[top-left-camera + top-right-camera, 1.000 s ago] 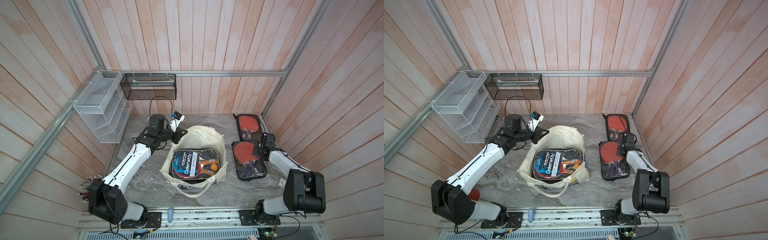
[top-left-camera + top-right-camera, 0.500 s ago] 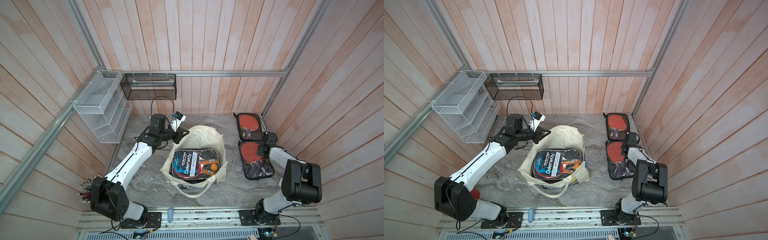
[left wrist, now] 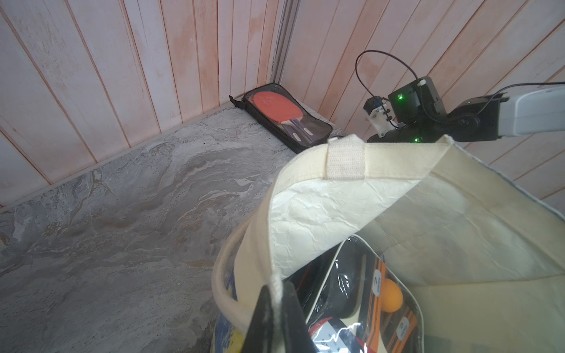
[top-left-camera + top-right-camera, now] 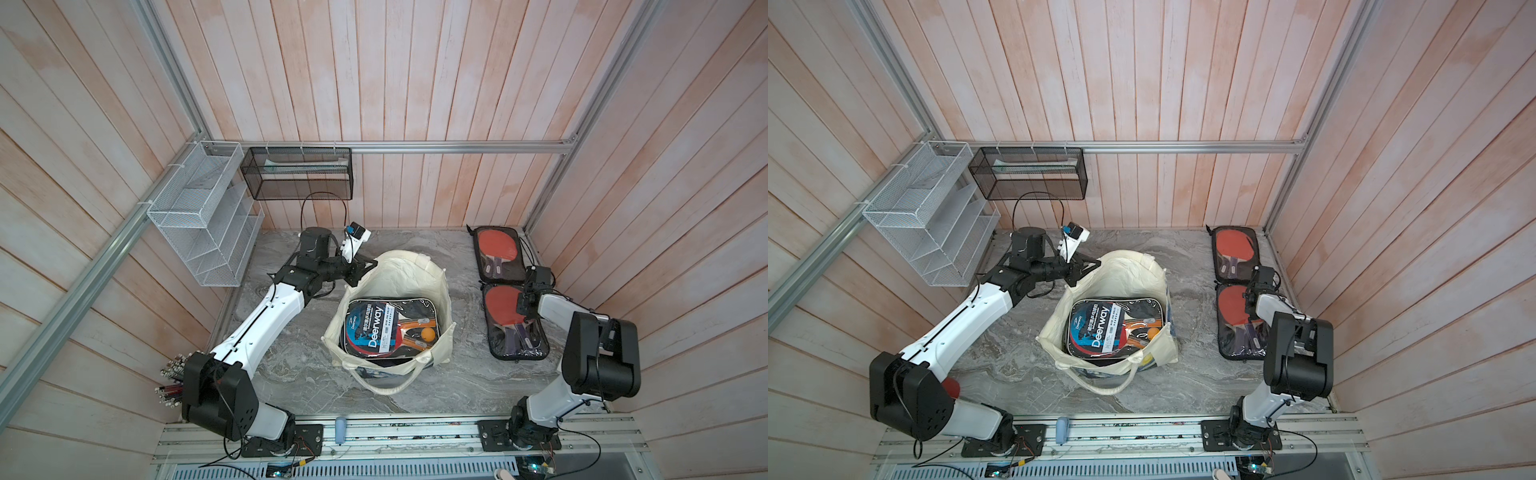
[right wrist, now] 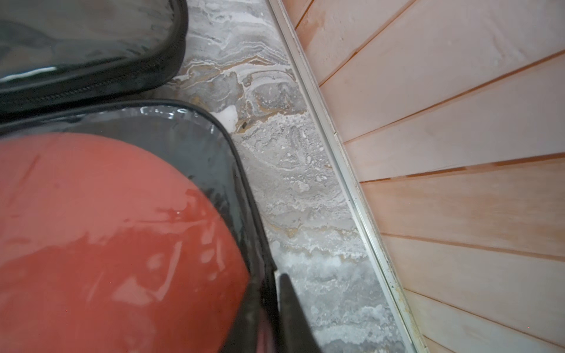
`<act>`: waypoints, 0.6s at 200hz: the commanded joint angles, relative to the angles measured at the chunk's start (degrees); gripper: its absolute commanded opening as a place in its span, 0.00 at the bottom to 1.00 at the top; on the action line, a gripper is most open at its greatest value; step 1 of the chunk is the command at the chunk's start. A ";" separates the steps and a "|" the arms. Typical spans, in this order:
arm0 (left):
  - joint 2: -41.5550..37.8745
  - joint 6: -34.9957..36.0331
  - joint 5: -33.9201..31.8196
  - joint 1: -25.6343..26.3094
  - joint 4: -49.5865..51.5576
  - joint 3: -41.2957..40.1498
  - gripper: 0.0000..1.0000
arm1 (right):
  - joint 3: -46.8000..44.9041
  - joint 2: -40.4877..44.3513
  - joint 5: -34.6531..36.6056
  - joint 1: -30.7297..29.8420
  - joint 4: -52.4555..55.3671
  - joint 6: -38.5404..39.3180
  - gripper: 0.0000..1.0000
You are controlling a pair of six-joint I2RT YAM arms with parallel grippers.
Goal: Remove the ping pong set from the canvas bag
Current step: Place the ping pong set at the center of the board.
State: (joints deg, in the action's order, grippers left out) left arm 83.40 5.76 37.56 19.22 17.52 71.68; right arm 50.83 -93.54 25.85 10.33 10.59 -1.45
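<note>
Shifted clear of the canvas bag within the past second, a zippered paddle case holding a red bat now lies squared up along the right-hand wall. It sits just beside a matching case in the far corner, both flat on the marble-patterned bench. The right end effector straddles the nearer case's black piped edge. Its fingers look barely parted, and from where one stands it cannot be told whether they pinch the rim or have let it go. Across the bench the left end effector is clenched on the bag's cream rim beside a rope handle, holding the mouth open and upright. One Deerway ping pong set is inside the bag, lying flat with its label and an orange ball showing through clear vinyl, so the job looks unfinished. The dangers seem plain enough. If the right arm pulls away with the piping caught between its fingers, the placed case could be dragged out of line. The last set nearly fills the bag's mouth, so an off-centre lift may snag the rim and haul the whole tote along. The left pinch grips only a thin fold of fabric, which could slip and let the mouth collapse over the set.
</note>
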 commanded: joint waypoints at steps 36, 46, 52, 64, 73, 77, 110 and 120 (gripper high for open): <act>-2.08 0.66 1.73 -0.01 -2.96 2.85 0.00 | 6.64 8.78 4.25 0.31 7.61 -2.47 0.99; -2.52 0.65 1.44 0.02 -2.76 2.94 0.00 | 8.67 10.67 2.70 0.01 10.19 -2.84 0.99; -2.66 0.66 1.31 0.03 -2.73 3.02 0.00 | 9.79 12.01 1.03 -0.56 11.42 -2.94 0.99; -3.02 0.73 1.03 -0.04 -2.19 3.50 0.00 | 12.22 14.48 -2.45 -3.20 14.07 -2.76 0.99; -3.36 0.88 0.69 0.07 -1.89 3.71 0.00 | 14.23 16.15 -5.65 -6.40 16.31 -1.70 0.99; -3.55 0.92 0.53 0.05 -1.72 3.86 0.00 | 15.06 16.95 -7.27 -8.13 17.15 -1.09 0.99; -5.00 0.96 -0.25 -0.02 -0.93 4.74 0.00 | 22.98 23.23 -22.61 -23.09 20.60 2.90 0.99; -5.60 0.62 0.48 -0.05 -1.03 4.86 0.00 | 25.10 24.62 -27.82 -25.88 20.06 2.75 0.99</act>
State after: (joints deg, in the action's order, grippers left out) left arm 81.41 5.98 36.18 19.22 20.47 72.84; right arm 70.94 -72.40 13.15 -9.96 26.30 -0.47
